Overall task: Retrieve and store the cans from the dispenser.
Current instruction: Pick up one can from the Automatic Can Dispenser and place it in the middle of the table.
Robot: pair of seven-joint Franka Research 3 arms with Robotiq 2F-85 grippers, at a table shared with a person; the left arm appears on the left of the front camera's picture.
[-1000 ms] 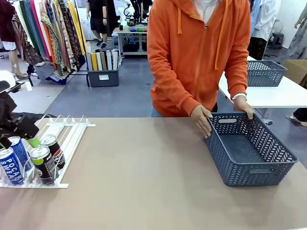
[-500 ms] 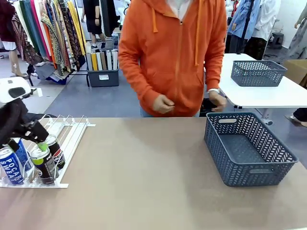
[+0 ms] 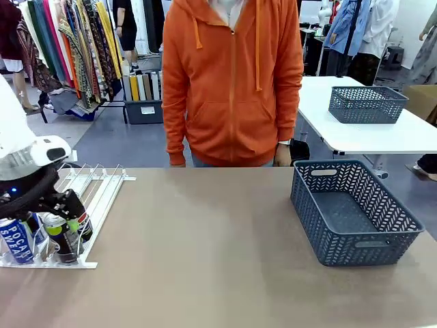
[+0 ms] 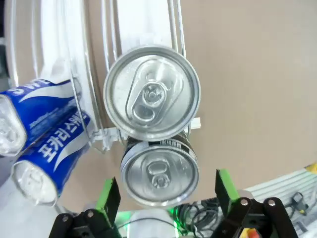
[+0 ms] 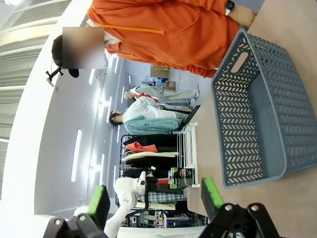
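Crowding 2 black cans [image 4: 159, 173], 2 blue cans [image 4: 44, 153] beside, dispenser rails [image 4: 106, 29] between

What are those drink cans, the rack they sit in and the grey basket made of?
The cans look like aluminium: bright brushed silver tops with pull tabs, and glossy printed sides. The rack seems to be plastic, white and clear, with thin rails; the rails might be wire. The basket looks like matte grey moulded plastic, judging by its even lattice pattern.
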